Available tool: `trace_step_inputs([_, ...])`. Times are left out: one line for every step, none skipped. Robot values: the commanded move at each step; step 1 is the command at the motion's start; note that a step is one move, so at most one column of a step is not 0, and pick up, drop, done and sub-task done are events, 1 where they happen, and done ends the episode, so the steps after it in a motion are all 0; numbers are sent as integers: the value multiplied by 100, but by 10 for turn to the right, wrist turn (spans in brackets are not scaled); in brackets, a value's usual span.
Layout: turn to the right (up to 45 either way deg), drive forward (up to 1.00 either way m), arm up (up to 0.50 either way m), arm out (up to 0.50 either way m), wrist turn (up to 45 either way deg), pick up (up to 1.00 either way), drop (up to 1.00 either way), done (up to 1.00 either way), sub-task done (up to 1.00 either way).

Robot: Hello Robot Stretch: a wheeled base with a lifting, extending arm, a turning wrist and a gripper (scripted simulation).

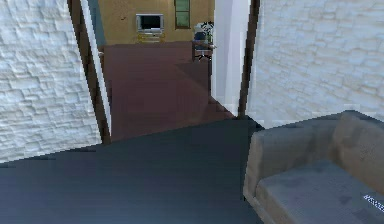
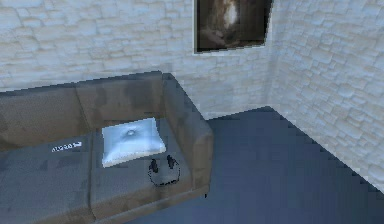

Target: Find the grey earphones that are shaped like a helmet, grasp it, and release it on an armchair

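Sofa (image 2: 40, 185): small dark looped thing (image 2: 160, 172) by white cushion (image 2: 132, 140), maybe the earphones.
Move: I'd square up alongside before reaching.
Jaws: I cannot tell their state.
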Motion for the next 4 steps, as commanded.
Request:
trace_step_inputs([0,0,50,0,0,0,0,0,0])
trace_step_inputs([0,0,2,0,0,0,0,0,0])
trace_step_inputs([0,0,0,50,0,0,0,0,0])
trace_step_inputs([0,0,0,0,450,0,0,0,0])
